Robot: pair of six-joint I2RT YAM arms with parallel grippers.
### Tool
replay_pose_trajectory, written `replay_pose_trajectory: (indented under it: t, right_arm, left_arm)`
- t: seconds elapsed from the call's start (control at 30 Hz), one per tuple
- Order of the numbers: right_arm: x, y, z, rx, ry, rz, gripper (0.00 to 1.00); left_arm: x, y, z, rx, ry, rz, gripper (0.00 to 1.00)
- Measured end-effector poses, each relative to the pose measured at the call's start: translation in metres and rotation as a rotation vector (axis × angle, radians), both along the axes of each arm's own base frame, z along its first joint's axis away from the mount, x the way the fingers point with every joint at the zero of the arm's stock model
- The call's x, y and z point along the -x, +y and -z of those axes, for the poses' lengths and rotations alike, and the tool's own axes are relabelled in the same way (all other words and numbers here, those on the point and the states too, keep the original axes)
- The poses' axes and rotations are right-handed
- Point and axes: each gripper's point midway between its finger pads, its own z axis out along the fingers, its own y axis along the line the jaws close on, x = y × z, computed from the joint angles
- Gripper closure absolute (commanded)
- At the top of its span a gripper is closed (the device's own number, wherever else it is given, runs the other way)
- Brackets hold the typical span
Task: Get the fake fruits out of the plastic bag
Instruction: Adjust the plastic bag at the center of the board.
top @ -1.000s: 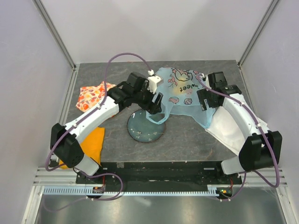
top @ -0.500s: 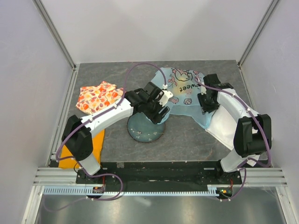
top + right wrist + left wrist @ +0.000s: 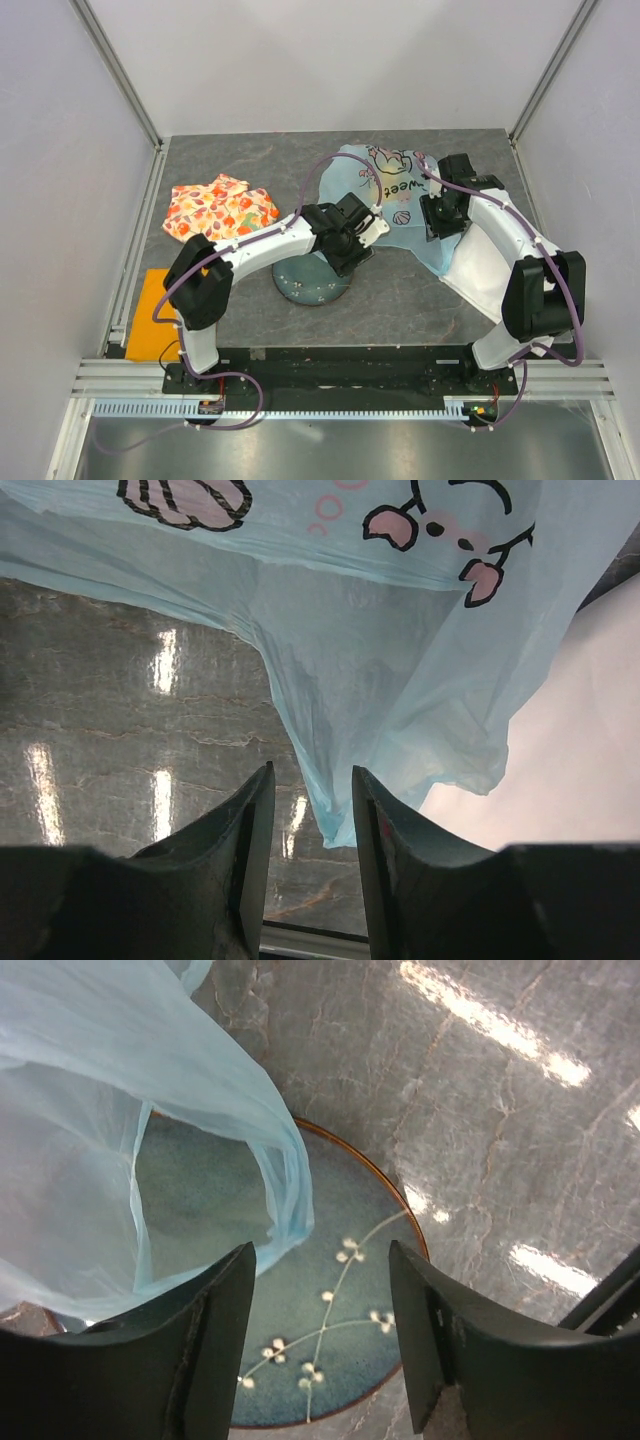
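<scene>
The light-blue plastic bag (image 3: pixel 395 195) lies flat at the back middle of the table, its print facing up. A faint yellow tint shows through it; otherwise the fake fruits are hidden. My left gripper (image 3: pixel 362 240) hovers at the bag's near-left edge, over the plate. In the left wrist view it (image 3: pixel 322 1335) is open, with only the plate between its fingers and the bag's handle loop (image 3: pixel 285 1185) just ahead. My right gripper (image 3: pixel 441 215) is at the bag's right side. In the right wrist view it (image 3: pixel 312 845) stands partly open, the bag's corner (image 3: pixel 335 815) hanging in the gap.
A dark blue-green round plate (image 3: pixel 305 285) with white sprigs sits near the middle, partly under the bag's edge (image 3: pixel 350 1360). An orange-floral cloth (image 3: pixel 220 208) lies at the left, an orange sheet (image 3: pixel 150 315) at the near left, a white cloth (image 3: pixel 485 270) under the right arm.
The left arm lowered over the plate at the bag's near edge, its jaws narrowing. The right gripper's jaws narrowed around the bag's corner.
</scene>
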Motion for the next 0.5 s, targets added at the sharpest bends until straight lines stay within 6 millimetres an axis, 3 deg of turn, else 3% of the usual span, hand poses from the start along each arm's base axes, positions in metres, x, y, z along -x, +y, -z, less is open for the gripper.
replay_pose_trajectory:
  t: [0.17,0.23,0.3,0.37,0.43,0.5]
  right_arm:
    - [0.002,0.004,-0.003,-0.022,-0.003,-0.001,0.55]
    - [0.002,0.005,-0.003,-0.029,-0.001,-0.001,0.55]
    - [0.002,0.006,-0.003,-0.036,0.0,0.0,0.55]
    - [0.002,0.007,-0.004,-0.038,0.0,0.001,0.55]
    - [0.002,0.006,-0.004,-0.038,0.0,0.002,0.56]
    - [0.002,0.007,-0.005,-0.039,-0.004,0.002,0.77]
  left_arm:
    - [-0.004,-0.001,0.009,-0.023,0.003,-0.006,0.5]
    - [-0.004,0.0,0.013,-0.035,0.006,-0.007,0.6]
    - [-0.005,0.001,0.016,-0.043,0.008,-0.007,0.83]
    - [-0.005,0.002,0.018,-0.049,0.008,-0.005,0.98]
    - [-0.005,0.002,0.017,-0.052,0.003,-0.001,0.98]
    - [-0.009,0.002,0.013,-0.058,-0.011,0.0,0.98]
